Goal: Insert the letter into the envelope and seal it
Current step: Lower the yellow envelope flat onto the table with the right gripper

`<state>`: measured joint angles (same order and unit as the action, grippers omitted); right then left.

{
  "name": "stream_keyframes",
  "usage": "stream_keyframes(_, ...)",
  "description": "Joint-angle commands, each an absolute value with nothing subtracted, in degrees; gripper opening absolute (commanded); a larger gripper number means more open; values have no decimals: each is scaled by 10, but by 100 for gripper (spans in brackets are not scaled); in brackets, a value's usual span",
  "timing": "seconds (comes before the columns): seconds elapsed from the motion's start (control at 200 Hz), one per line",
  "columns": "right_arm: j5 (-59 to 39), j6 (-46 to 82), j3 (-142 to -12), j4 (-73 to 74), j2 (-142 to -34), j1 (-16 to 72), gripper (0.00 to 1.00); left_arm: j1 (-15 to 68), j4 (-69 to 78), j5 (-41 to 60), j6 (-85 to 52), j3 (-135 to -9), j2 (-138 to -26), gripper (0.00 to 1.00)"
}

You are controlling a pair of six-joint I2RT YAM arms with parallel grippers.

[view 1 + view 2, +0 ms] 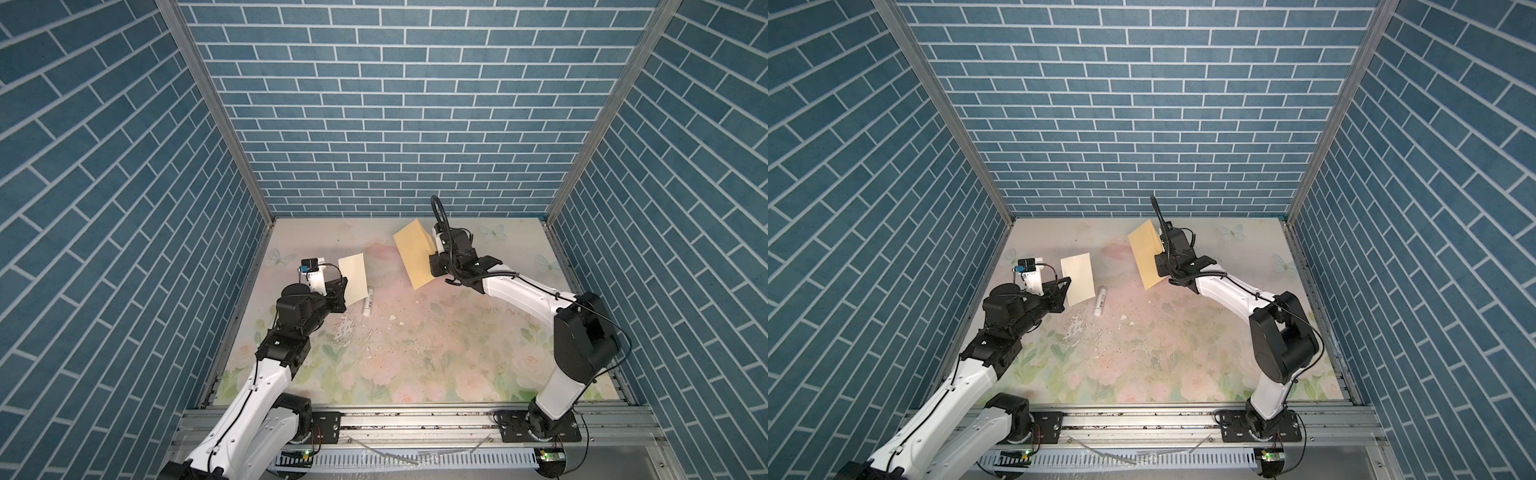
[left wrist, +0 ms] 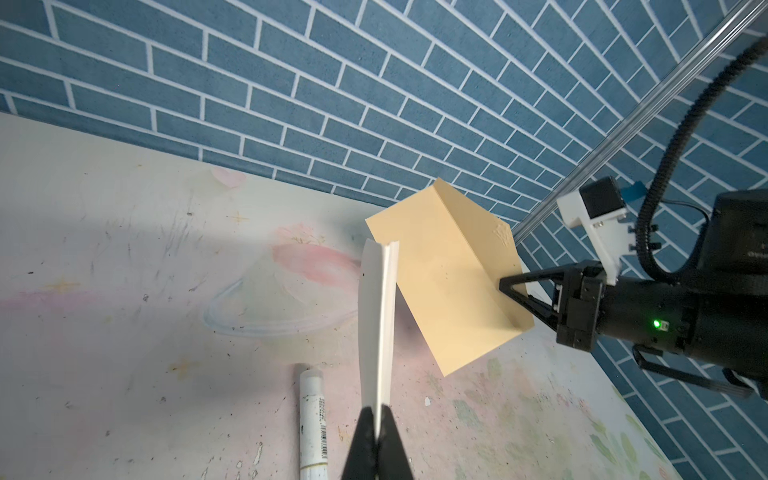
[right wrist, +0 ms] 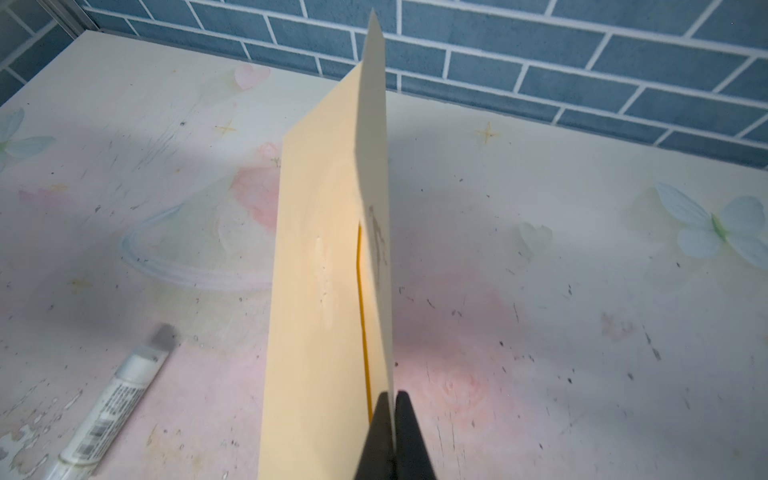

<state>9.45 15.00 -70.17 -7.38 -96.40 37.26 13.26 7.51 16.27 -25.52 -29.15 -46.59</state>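
Letter and envelope each pinched and lifted off the bench, not yet joined.

The left fingers (image 2: 361, 449) are closed on one edge of the letter (image 2: 376, 324), a pale cream sheet folded into layers, seen edge-on from the wrist. The right fingers (image 3: 411, 440) are closed on the envelope (image 3: 316, 291) near its flap fold. It is plain yellow, with the flap sprung away so a dark slit of mouth shows. Both hang clear of the bench (image 1: 457, 332), well apart, likely so the letter's free edge can be steered into that mouth. A white tube (image 1: 368, 301) lies on the bench near the letter.
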Motion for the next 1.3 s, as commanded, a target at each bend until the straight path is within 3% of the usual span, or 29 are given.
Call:
stream_keyframes(0.0, 88, 219, -634, -32, -914, 372, 0, 130, 108, 181, -268, -280, -469, 0)
stream_keyframes(0.505, 71, 334, -455, 52, -858, 371, 0, 140, 140, 201, -289, -267, -482, 0)
stream_keyframes(1.215, 19, 365, -398, 54, -862, 347, 0, 206, 184, 175, -300, -270, -518, 0)
stream_keyframes(1.295, 14, 364, -393, 52, -853, 340, 6, 218, 191, 168, -300, -272, -525, 0)
